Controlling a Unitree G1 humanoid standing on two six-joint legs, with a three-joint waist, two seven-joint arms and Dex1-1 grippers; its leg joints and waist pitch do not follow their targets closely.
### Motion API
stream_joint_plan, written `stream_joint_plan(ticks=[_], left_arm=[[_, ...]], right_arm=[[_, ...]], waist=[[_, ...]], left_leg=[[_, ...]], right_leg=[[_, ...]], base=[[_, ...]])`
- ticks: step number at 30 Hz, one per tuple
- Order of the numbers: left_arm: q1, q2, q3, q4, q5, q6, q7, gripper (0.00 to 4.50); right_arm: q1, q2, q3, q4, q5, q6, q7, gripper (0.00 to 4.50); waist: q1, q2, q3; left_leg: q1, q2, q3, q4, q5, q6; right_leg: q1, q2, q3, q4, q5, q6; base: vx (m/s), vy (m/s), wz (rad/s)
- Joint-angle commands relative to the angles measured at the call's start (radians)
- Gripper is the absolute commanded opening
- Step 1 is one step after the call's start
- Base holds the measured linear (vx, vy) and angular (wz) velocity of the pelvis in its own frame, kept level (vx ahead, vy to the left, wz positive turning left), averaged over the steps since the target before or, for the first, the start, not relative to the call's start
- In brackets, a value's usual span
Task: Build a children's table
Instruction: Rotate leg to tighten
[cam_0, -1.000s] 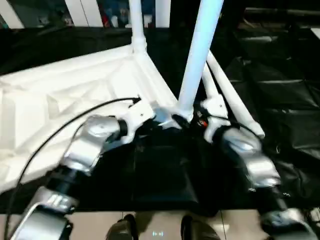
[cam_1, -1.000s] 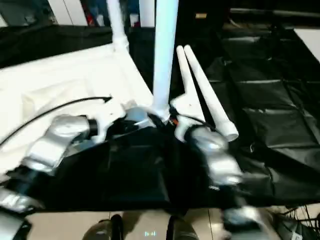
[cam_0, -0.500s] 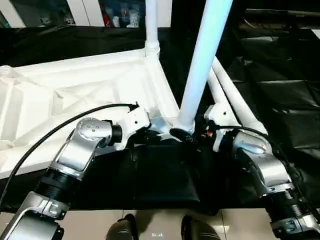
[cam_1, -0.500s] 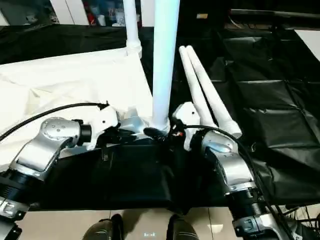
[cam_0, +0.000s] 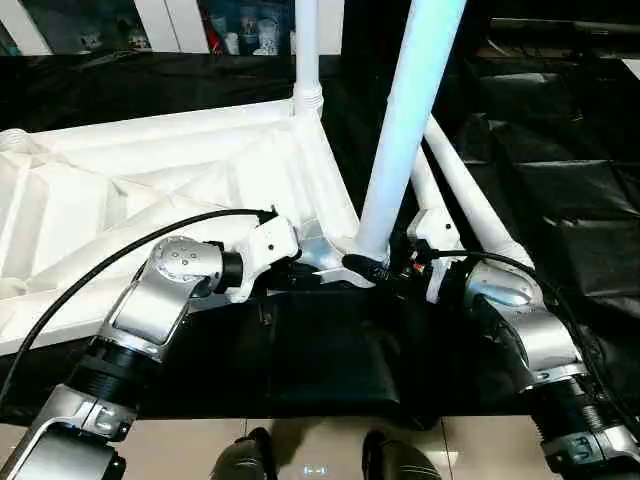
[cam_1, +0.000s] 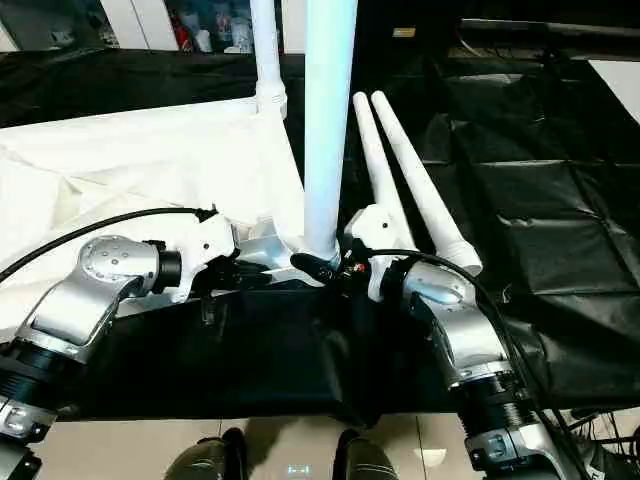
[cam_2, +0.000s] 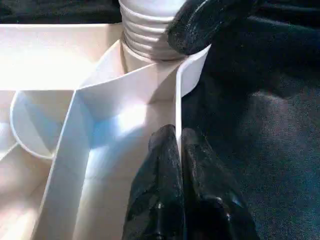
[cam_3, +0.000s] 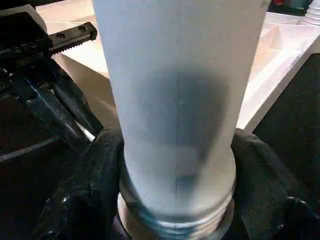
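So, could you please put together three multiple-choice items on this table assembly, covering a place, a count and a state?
1. Where do the two loose legs lie?
A. on the black sheet right of the tabletop
B. on the tabletop
C. in a box

2. How many legs stand upright in corner sockets?
A. one
B. two
C. four

3. What does the right gripper hold?
A. nothing
B. a cable
C. the near upright leg

Answers: 1 A, they rest side by side on the sheet; 2 B, the near one and a far leg; 3 C, its fingers clasp the base.
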Motion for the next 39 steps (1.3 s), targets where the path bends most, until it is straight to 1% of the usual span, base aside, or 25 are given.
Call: stream_joint_plan(ticks=[1,3,5,7,8,9,10,12,14,15,16,17,19,21,22,23,24,26,27,30,32,34,37,38,39], left_arm=[[0.026,-0.005,-0.05,0.016,-0.008,0.004,-0.035,0.0],[0.022,-0.017,-0.048,0.028,0.001,0.012,-0.014,0.0],[0.013,-0.037,-0.044,0.048,0.013,0.026,0.024,0.0],[-0.013,-0.078,-0.039,0.102,0.045,0.043,0.11,0.0],[-0.019,-0.087,-0.038,0.113,0.053,0.046,0.129,0.0],[-0.035,-0.115,-0.028,0.141,0.062,0.058,0.182,0.0],[-0.057,-0.15,-0.014,0.175,0.072,0.076,0.247,0.0],[-0.08,-0.185,-0.004,0.209,0.082,0.096,0.308,0.0],[-0.101,-0.216,0.007,0.236,0.087,0.115,0.36,0.0],[-0.123,-0.246,0.015,0.263,0.093,0.127,0.408,0.0],[-0.129,-0.254,0.016,0.271,0.097,0.129,0.42,0.0],[-0.134,-0.259,0.016,0.278,0.101,0.125,0.431,0.0],[-0.141,-0.261,0.014,0.291,0.106,0.113,0.433,0.0],[-0.144,-0.257,0.005,0.297,0.112,0.103,0.417,0.0],[-0.142,-0.254,0.003,0.293,0.112,0.1,0.408,0.0],[-0.141,-0.252,0.002,0.291,0.112,0.099,0.405,0.0],[-0.136,-0.239,-0.001,0.279,0.112,0.09,0.386,0.0],[-0.132,-0.234,0.001,0.272,0.11,0.089,0.382,0.0],[-0.131,-0.232,0.002,0.269,0.109,0.089,0.381,0.0],[-0.113,-0.204,-0.003,0.245,0.1,0.076,0.35,0.0],[-0.102,-0.187,-0.007,0.227,0.094,0.068,0.326,0.0],[-0.079,-0.154,-0.012,0.19,0.083,0.058,0.277,0.0],[-0.07,-0.142,-0.015,0.178,0.079,0.052,0.256,0.0],[-0.057,-0.121,-0.019,0.161,0.071,0.035,0.22,0.0],[-0.051,-0.111,-0.017,0.153,0.067,0.035,0.206,0.0]], right_arm=[[0.011,0.007,0.005,0.013,-0.016,-0.005,-0.011,2.67],[0.013,0.03,-0.008,0.039,-0.026,0.003,-0.068,2.67],[0.009,0.071,-0.032,0.077,-0.04,0.007,-0.162,2.66],[-0.009,0.142,-0.08,0.145,-0.056,0.02,-0.337,2.66],[-0.013,0.155,-0.089,0.159,-0.059,0.023,-0.371,2.66],[-0.027,0.187,-0.112,0.191,-0.061,0.034,-0.45,2.66],[-0.046,0.221,-0.136,0.229,-0.063,0.044,-0.536,2.66],[-0.073,0.252,-0.156,0.276,-0.071,0.046,-0.63,2.66],[-0.101,0.277,-0.175,0.322,-0.075,0.043,-0.712,2.66],[-0.141,0.303,-0.19,0.381,-0.074,0.031,-0.786,2.66],[-0.153,0.31,-0.193,0.399,-0.073,0.027,-0.802,2.66],[-0.167,0.317,-0.197,0.417,-0.066,0.015,-0.808,2.66],[-0.186,0.328,-0.196,0.439,-0.07,-0.016,-0.797,2.66],[-0.203,0.337,-0.183,0.447,-0.087,-0.061,-0.764,2.66],[-0.203,0.34,-0.18,0.437,-0.084,-0.083,-0.737,2.66],[-0.203,0.342,-0.179,0.432,-0.082,-0.092,-0.725,2.66],[-0.199,0.343,-0.171,0.397,-0.071,-0.132,-0.673,3.22],[-0.195,0.337,-0.162,0.378,-0.07,-0.143,-0.652,3.36],[-0.194,0.333,-0.156,0.368,-0.071,-0.148,-0.643,3.56],[-0.179,0.295,-0.13,0.304,-0.066,-0.123,-0.588,3.83],[-0.168,0.268,-0.114,0.272,-0.062,-0.1,-0.546,3.88],[-0.138,0.202,-0.08,0.221,-0.071,-0.062,-0.452,3.88],[-0.127,0.179,-0.071,0.206,-0.074,-0.051,-0.413,3.88],[-0.108,0.142,-0.055,0.18,-0.08,-0.041,-0.349,3.88],[-0.096,0.122,-0.049,0.161,-0.073,-0.038,-0.309,3.88]], waist=[[0.0,-0.008,-0.078],[-0.001,-0.006,-0.077],[-0.003,-0.006,-0.073],[-0.008,-0.006,-0.066],[-0.008,-0.006,-0.066],[-0.011,-0.005,-0.062],[-0.014,-0.003,-0.059],[-0.015,-0.001,-0.057],[-0.017,-0.002,-0.054],[-0.019,-0.001,-0.053],[-0.02,-0.001,-0.053],[-0.02,-0.001,-0.053],[-0.022,-0.002,-0.058],[-0.022,-0.001,-0.057],[-0.023,-0.007,-0.059],[-0.021,-0.006,-0.059],[-0.02,-0.006,-0.061],[-0.018,-0.008,-0.065],[-0.017,-0.007,-0.065],[-0.013,-0.009,-0.069],[-0.014,-0.013,-0.069],[-0.01,-0.013,-0.071],[-0.007,-0.014,-0.075],[-0.008,-0.015,-0.077],[-0.005,-0.016,-0.082]], left_leg=[[0.025,0.048,-0.017,-0.041,-0.117,0.126],[0.025,0.048,-0.017,-0.041,-0.122,0.124],[0.024,0.048,-0.017,-0.044,-0.163,0.105],[0.028,0.048,-0.021,-0.052,-0.244,0.052],[0.028,0.048,-0.021,-0.052,-0.244,0.052],[0.024,0.046,-0.028,-0.059,-0.285,0.021],[0.033,0.047,-0.031,-0.062,-0.349,-0.014],[0.041,0.046,-0.033,-0.065,-0.398,-0.029],[0.039,0.044,-0.037,-0.07,-0.429,-0.037],[0.048,0.043,-0.038,-0.07,-0.466,-0.044],[0.051,0.04,-0.041,-0.068,-0.493,-0.048],[0.051,0.04,-0.043,-0.07,-0.496,-0.047],[0.045,0.041,-0.045,-0.073,-0.489,-0.037],[0.045,0.042,-0.043,-0.074,-0.483,-0.03],[0.045,0.042,-0.041,-0.073,-0.479,-0.026],[0.044,0.042,-0.041,-0.073,-0.477,-0.022],[0.042,0.044,-0.04,-0.073,-0.46,-0.014],[0.036,0.046,-0.037,-0.072,-0.418,-0.001],[0.035,0.046,-0.034,-0.072,-0.393,0.009],[0.032,0.048,-0.029,-0.069,-0.335,0.028],[0.027,0.048,-0.028,-0.068,-0.315,0.038],[0.028,0.047,-0.025,-0.064,-0.285,0.049],[0.03,0.047,-0.02,-0.056,-0.252,0.061],[0.021,0.043,-0.02,-0.053,-0.215,0.074],[0.02,0.043,-0.018,-0.046,-0.167,0.091]], right_leg=[[0.06,-0.048,0.041,-0.042,-0.069,-0.281],[0.059,-0.049,0.04,-0.043,-0.079,-0.282],[0.055,-0.05,0.041,-0.051,-0.144,-0.274],[0.05,-0.053,0.04,-0.067,-0.299,-0.235],[0.05,-0.053,0.04,-0.067,-0.299,-0.235],[0.051,-0.055,0.038,-0.072,-0.39,-0.204],[0.04,-0.054,0.038,-0.081,-0.47,-0.17],[0.033,-0.055,0.038,-0.089,-0.507,-0.149],[0.033,-0.053,0.035,-0.094,-0.527,-0.128],[0.026,-0.054,0.034,-0.098,-0.558,-0.115],[0.026,-0.055,0.031,-0.103,-0.586,-0.102],[0.027,-0.056,0.03,-0.105,-0.588,-0.094],[0.033,-0.057,0.026,-0.108,-0.564,-0.087],[0.03,-0.057,0.028,-0.11,-0.544,-0.091],[0.029,-0.057,0.029,-0.109,-0.533,-0.098],[0.03,-0.058,0.03,-0.107,-0.529,-0.102],[0.032,-0.06,0.032,-0.105,-0.512,-0.109],[0.037,-0.06,0.035,-0.099,-0.453,-0.129],[0.038,-0.058,0.036,-0.095,-0.417,-0.143],[0.045,-0.057,0.037,-0.085,-0.351,-0.173],[0.048,-0.055,0.038,-0.083,-0.338,-0.176],[0.049,-0.053,0.038,-0.08,-0.319,-0.185],[0.047,-0.053,0.042,-0.075,-0.277,-0.2],[0.054,-0.052,0.041,-0.068,-0.23,-0.212],[0.057,-0.051,0.042,-0.059,-0.162,-0.224]], base=[[0.0,0.0,0.0],[0.0,0.0,0.0],[0.0,0.0,0.0],[-0.025,0.004,-0.02],[-0.05,0.007,-0.04],[-0.054,0.018,-0.09],[-0.051,0.025,-0.08],[-0.026,0.013,-0.04],[0.0,0.0,0.0],[0.0,0.0,0.0],[0.0,0.0,0.0],[0.0,0.0,0.0],[0.0,0.0,0.0],[0.0,0.0,0.0],[0.0,0.0,0.0],[0.0,0.0,0.0],[0.0,0.0,0.0],[0.0,0.0,0.0],[0.0,0.0,0.0],[0.0,0.0,0.0],[0.0,0.0,0.0],[0.0,0.0,0.0],[0.017,-0.007,0.01],[0.05,-0.02,0.02],[0.0,0.0,0.0]])
